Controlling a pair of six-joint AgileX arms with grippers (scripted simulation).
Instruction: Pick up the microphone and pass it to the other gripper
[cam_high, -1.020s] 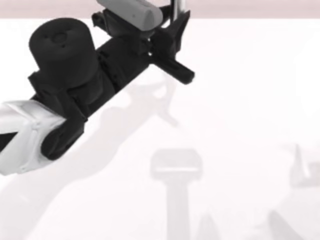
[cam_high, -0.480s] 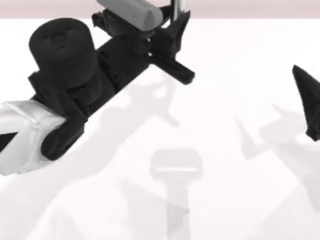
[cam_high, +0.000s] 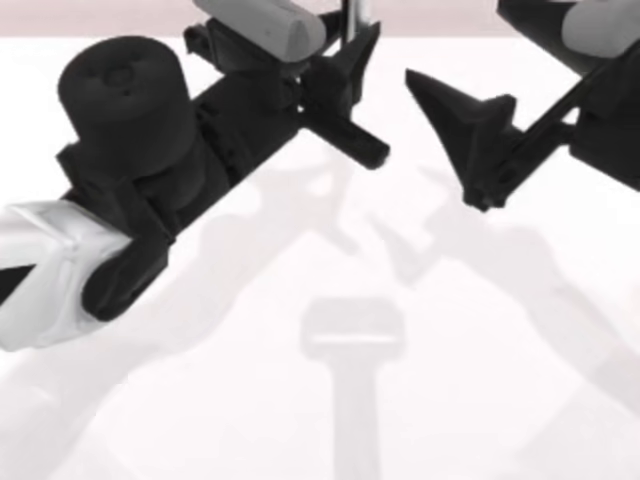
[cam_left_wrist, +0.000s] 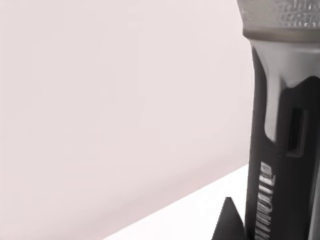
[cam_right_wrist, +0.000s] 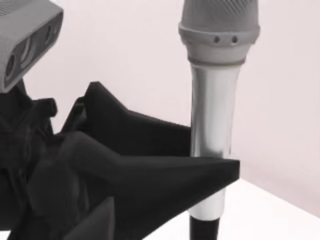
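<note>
Top view shows left gripper (cam_high: 345, 95) clamping the upright microphone (cam_high: 357, 12); right gripper (cam_high: 470, 140) spread wide beside it.

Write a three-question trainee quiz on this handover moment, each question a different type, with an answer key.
1. True or false: the left gripper is shut on the microphone, which stands upright.
2. Multiple choice: in the top view, where is the right gripper?
A. Parked at the table's bottom right corner
B. To the right of the left gripper, apart from the microphone
C. Clamped on the microphone's mesh head
3. Fill in: the left gripper's fingers clamp the microphone on its ____, below the mesh head.

Key: 1 true; 2 B; 3 handle
</note>
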